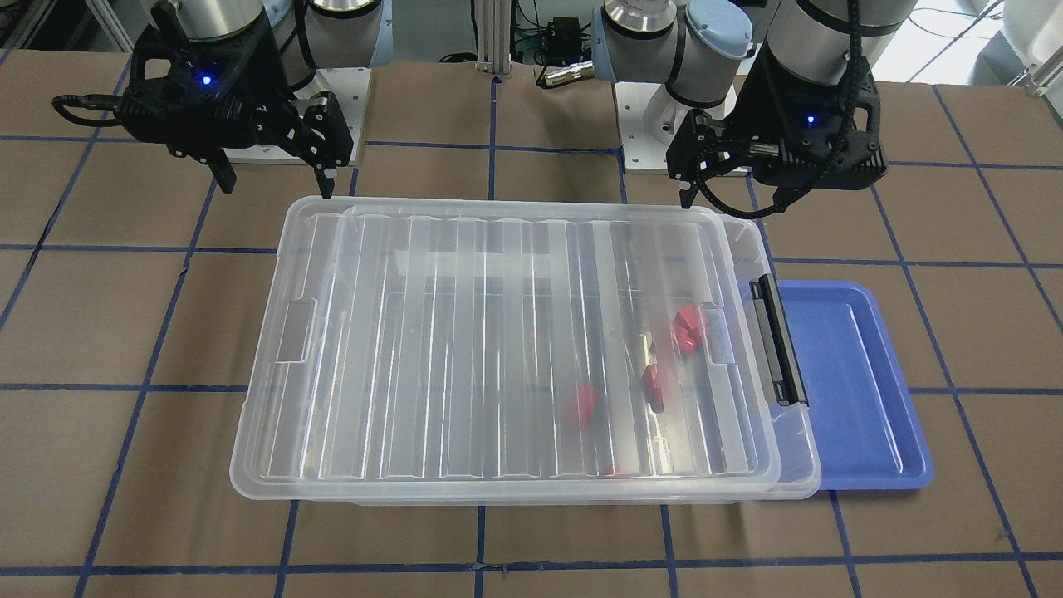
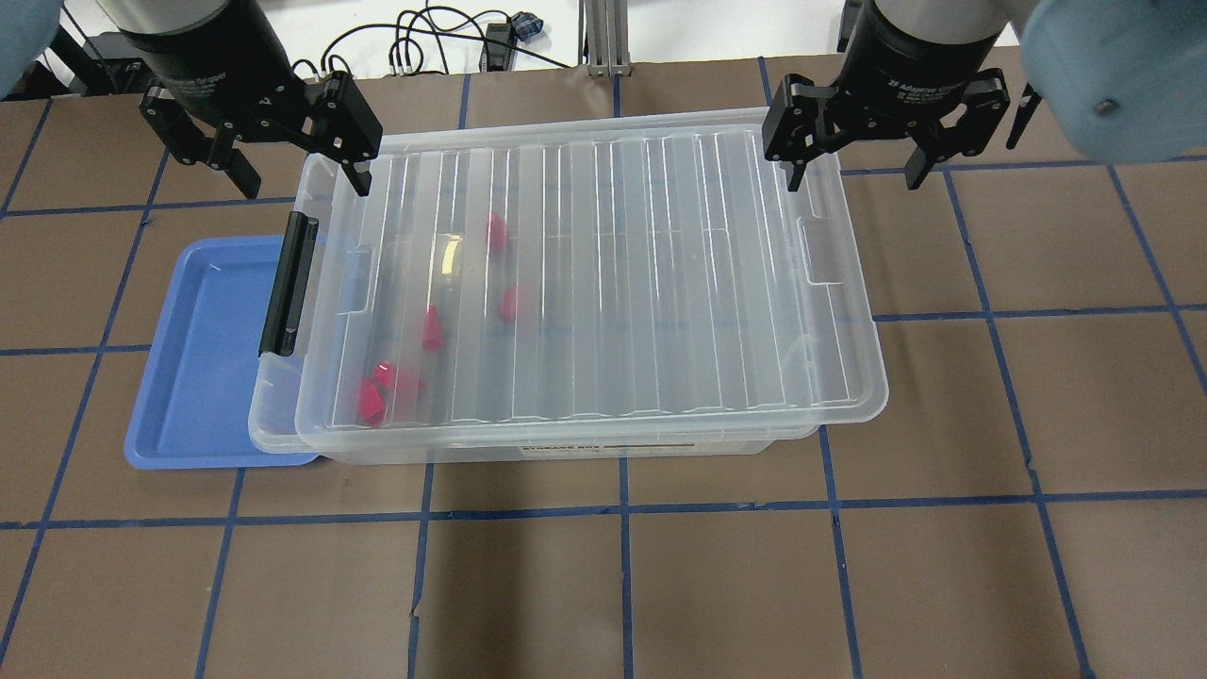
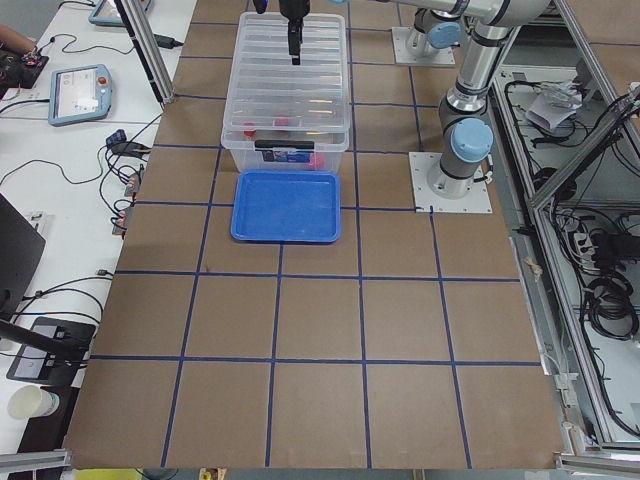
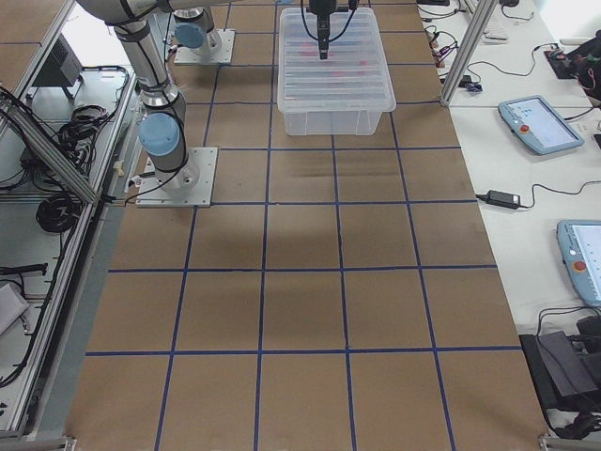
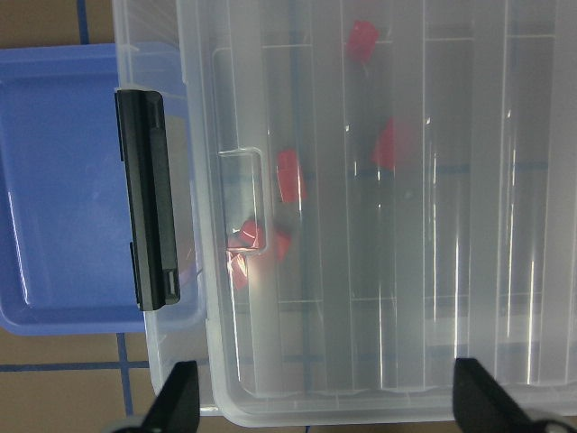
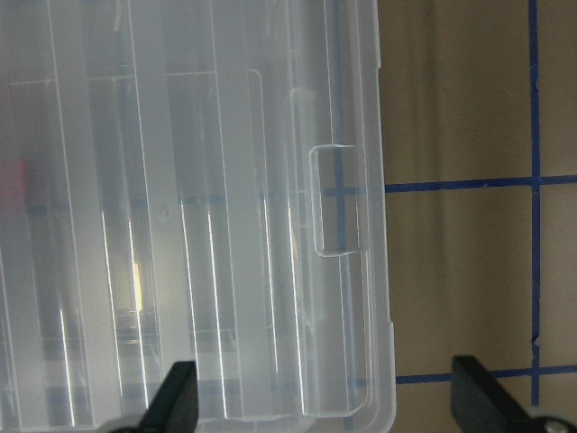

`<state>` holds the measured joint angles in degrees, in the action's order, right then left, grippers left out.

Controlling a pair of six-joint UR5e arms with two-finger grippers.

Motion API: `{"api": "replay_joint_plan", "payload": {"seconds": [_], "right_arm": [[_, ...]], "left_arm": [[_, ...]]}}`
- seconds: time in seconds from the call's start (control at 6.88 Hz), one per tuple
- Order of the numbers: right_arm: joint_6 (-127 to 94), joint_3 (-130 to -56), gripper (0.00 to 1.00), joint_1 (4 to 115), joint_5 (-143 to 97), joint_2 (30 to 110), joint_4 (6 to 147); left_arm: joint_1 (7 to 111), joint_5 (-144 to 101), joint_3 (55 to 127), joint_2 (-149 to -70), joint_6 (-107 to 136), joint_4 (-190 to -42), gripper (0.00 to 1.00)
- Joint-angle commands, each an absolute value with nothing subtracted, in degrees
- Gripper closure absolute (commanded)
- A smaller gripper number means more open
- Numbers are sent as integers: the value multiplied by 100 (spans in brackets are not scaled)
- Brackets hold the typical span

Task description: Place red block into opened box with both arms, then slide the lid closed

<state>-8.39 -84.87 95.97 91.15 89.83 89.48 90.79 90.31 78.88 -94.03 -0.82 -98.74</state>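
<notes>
Two claws: the left claw [image 2: 302,172] and the right claw [image 2: 856,172] are both held spread wide, and nothing is pinched by either.
Claw placing: each is hung over one corner of the same long edge of the lid [image 2: 641,283], the left at the latch end and the right at the other end. One finger is set over the lid and one outside it. This placing is judged to allow an even push along the lid from both ends. No fingertip touches the plastic.
Red blocks: several red blocks [image 2: 509,304] are seen inside the box [image 2: 273,420], scattered on its floor near the latch end and covered by the lid. The placing step is judged done.
Lid: it is laid flat on the box but shifted toward the robot's right. A strip of rim beside the latch bar [image 2: 288,283] is left uncovered, and the far end overhangs.
Step in hand: a short slide toward the latch end is judged to be left.
Risk: a push from one end only could skew the lid on the rim.
Surroundings: a blue tray [image 2: 198,377] is set on the desk [image 2: 660,585] just beside the latch end.
</notes>
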Motion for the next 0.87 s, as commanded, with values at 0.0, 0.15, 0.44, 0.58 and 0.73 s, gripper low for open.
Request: {"api": "replay_joint_plan", "payload": {"seconds": [0.0,0.15,0.44,0.58,0.73], "right_arm": [[-844,-8551,0,9598,9141,8982,8956],[-844,-8526,0,9598,9088,8956,8956],[-835,-8508,0,9598,9088,8947,8956],[-835,-8551,0,9598,9088,8947,8947],[-835,-8543,0,9598,9079,8947,8956]], "left_arm": [[9079,9035,7892,-9396,-79,-9861,0],[9079,9035,7893,-9378,-79,-9861,0],[9079,9035,7893,-9387,-88,-9861,0],[9079,9053,7893,-9378,-105,-9896,0],[9044,9053,7893,-9361,-123,-9923,0]]}}
